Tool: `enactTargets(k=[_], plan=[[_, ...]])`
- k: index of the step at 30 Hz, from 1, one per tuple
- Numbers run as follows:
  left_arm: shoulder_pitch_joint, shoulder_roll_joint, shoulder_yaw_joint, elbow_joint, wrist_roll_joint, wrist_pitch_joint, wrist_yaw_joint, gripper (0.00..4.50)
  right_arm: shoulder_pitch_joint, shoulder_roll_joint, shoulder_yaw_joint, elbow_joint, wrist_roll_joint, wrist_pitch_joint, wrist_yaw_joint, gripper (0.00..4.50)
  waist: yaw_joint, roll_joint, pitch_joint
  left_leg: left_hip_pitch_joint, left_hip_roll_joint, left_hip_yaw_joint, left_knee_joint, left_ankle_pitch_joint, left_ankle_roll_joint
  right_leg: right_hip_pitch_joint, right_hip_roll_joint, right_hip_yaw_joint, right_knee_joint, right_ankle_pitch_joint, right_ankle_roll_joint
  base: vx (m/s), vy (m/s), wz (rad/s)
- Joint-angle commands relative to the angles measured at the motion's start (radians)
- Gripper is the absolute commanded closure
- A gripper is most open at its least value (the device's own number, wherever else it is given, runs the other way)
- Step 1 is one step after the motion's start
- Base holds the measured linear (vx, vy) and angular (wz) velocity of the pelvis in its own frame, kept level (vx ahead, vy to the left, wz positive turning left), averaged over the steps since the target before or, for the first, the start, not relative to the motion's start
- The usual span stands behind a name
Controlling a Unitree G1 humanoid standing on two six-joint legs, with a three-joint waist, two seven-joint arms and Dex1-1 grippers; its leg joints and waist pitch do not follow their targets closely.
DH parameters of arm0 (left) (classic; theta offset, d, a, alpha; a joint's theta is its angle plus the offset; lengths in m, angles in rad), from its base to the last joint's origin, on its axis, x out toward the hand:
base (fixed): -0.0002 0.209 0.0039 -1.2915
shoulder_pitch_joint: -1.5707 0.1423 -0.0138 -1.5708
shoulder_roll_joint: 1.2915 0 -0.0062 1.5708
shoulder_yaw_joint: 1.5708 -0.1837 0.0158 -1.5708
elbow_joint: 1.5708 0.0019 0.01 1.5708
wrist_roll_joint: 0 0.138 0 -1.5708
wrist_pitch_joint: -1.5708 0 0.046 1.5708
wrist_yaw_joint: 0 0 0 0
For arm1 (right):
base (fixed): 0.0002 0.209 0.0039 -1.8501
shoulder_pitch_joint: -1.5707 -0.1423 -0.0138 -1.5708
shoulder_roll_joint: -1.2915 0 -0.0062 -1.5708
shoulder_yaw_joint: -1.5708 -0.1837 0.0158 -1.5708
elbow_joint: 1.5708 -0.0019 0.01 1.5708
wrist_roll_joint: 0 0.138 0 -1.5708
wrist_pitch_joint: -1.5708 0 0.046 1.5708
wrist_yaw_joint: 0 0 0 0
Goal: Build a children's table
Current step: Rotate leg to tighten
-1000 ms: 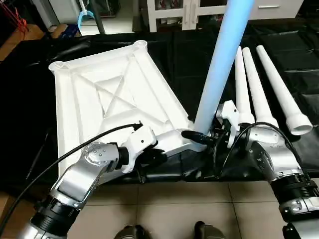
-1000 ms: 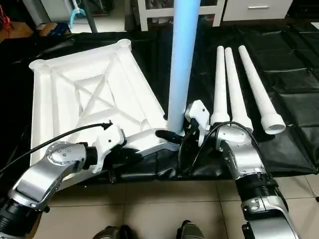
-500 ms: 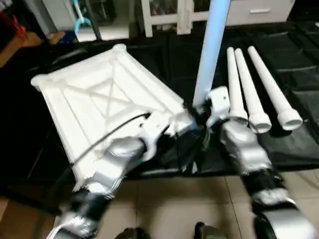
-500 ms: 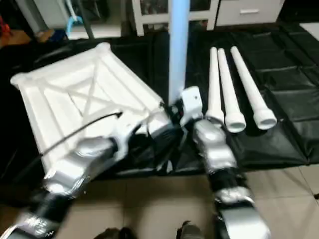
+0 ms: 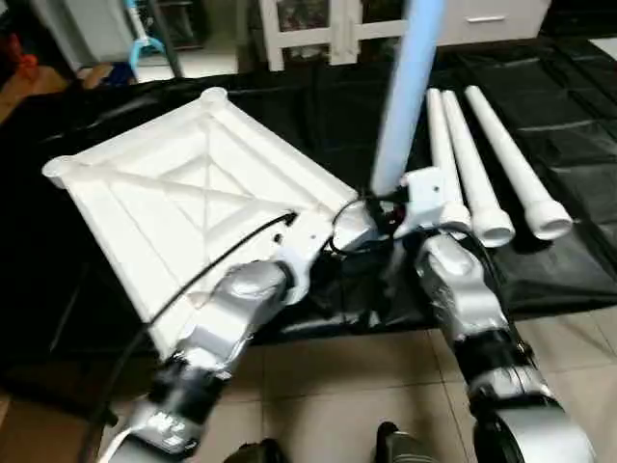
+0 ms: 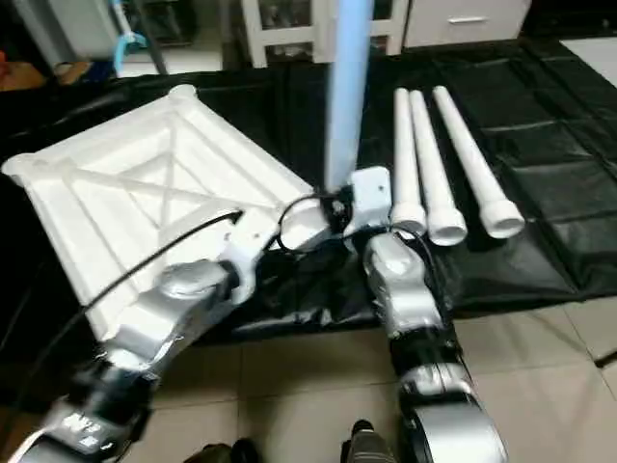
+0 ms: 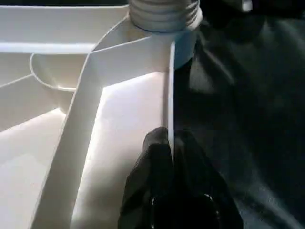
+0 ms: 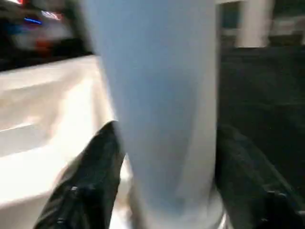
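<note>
The left gripper (image 7: pixel 170 143) pinches the tabletop (image 5: pixel 183 193) rim; just beyond it, the right gripper (image 8: pixel 167 157) clasps the upright leg (image 5: pixel 405 87) in the corner socket (image 7: pixel 164 28).

We see the tabletop (image 5: pixel 183 207) lying underside up on the mat (image 5: pixel 578 125), over on the left. One leg (image 5: pixel 405 96) stands upright in the tabletop's near right corner socket. To the right of that leg, three more legs (image 5: pixel 487 159) lie side by side on the mat, wide ends toward us. The left gripper (image 7: pixel 170 143) sits on the tabletop's rim just before the socket; the right gripper (image 8: pixel 164 152) flanks the standing leg. Behind the mat stands a cabinet (image 5: pixel 318 29).
</note>
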Motion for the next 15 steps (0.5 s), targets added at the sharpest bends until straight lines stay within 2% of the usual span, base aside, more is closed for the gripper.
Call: enactTargets(k=[1,2,3,5,7,8,9,12,13,14,15], plan=[[0.029,0.026,0.006,-0.004,-0.010,-0.047,-0.047,4.50,0.006,-0.005,0.037,-0.016,0.009,0.006,0.071,1.38,0.004,-0.021,-0.066,0.002,0.033,-0.025,-0.073,-0.348,0.088,0.055,-0.027,0.009,-0.054,-0.393,-0.163,0.000,0.000,0.00],[0.029,0.026,0.006,-0.004,-0.010,-0.047,-0.047,4.50,0.006,-0.005,0.037,-0.016,0.009,0.006,0.071,1.32,0.004,-0.023,-0.066,0.002,0.033,-0.022,-0.072,-0.331,0.093,0.053,-0.026,0.011,-0.052,-0.377,-0.170,0.000,0.000,0.00],[0.067,0.101,-0.026,-0.055,-0.038,-0.035,-0.164,4.50,0.006,-0.071,0.052,-0.043,0.014,-0.004,0.162,1.29,0.008,-0.023,-0.062,0.010,0.034,-0.017,-0.070,-0.322,0.100,0.046,-0.025,0.014,-0.054,-0.371,-0.185,0.000,0.000,0.00],[0.087,0.143,-0.035,-0.105,-0.070,-0.007,-0.231,4.50,0.012,-0.126,0.074,-0.068,0.011,0.000,0.249,1.08,0.012,-0.022,-0.064,0.008,0.037,-0.018,-0.068,-0.311,0.105,0.050,-0.027,0.016,-0.046,-0.370,-0.194,0.000,0.000,0.00],[0.095,0.163,-0.033,-0.136,-0.093,0.015,-0.264,4.50,0.020,-0.159,0.089,-0.088,0.014,0.014,0.307,0.87,0.020,-0.016,-0.065,0.024,0.041,-0.007,-0.061,-0.276,0.120,0.037,-0.018,0.021,-0.041,-0.293,-0.226,0.052,-0.029,0.10],[0.097,0.177,-0.033,-0.153,-0.105,0.028,-0.283,4.50,0.029,-0.185,0.101,-0.108,0.019,0.034,0.355,0.87,0.020,-0.016,-0.065,0.024,0.041,-0.007,-0.061,-0.276,0.120,0.037,-0.018,0.021,-0.041,-0.293,-0.226,0.056,-0.022,0.14],[0.109,0.224,-0.052,-0.184,-0.121,0.020,-0.353,4.50,0.049,-0.243,0.116,-0.139,0.020,0.050,0.452,0.87,0.023,-0.020,-0.067,0.021,0.039,-0.005,-0.056,-0.236,0.135,0.044,-0.015,0.020,-0.032,-0.234,-0.251,0.062,-0.010,0.11],[0.123,0.261,-0.071,-0.203,-0.124,0.014,-0.398,4.50,0.058,-0.283,0.113,-0.144,0.031,0.073,0.528,0.87,0.032,-0.016,-0.068,0.026,0.043,-0.003,-0.050,-0.222,0.154,0.039,-0.015,0.024,-0.025,-0.217,-0.258,0.071,-0.007,0.10],[0.126,0.269,-0.074,-0.206,-0.125,0.013,-0.406,4.50,0.058,-0.294,0.112,-0.140,0.031,0.073,0.544,0.87,0.032,-0.018,-0.075,0.019,0.042,-0.006,-0.046,-0.176,0.164,0.049,-0.015,0.022,-0.013,-0.165,-0.273,0.075,-0.005,0.07],[0.126,0.269,-0.074,-0.206,-0.125,0.013,-0.406,4.50,0.058,-0.294,0.112,-0.140,0.031,0.073,0.544,0.87,0.037,-0.014,-0.078,0.022,0.043,-0.005,-0.042,-0.130,0.178,0.046,-0.012,0.021,-0.008,-0.105,-0.287,0.065,0.002,0.03],[0.132,0.277,-0.076,-0.209,-0.129,0.012,-0.417,4.50,0.057,-0.306,0.111,-0.132,0.032,0.074,0.567,0.87,0.039,-0.016,-0.082,0.019,0.040,-0.005,-0.037,-0.088,0.194,0.050,-0.011,0.020,0.000,-0.053,-0.301,0.052,0.008,0.03]])
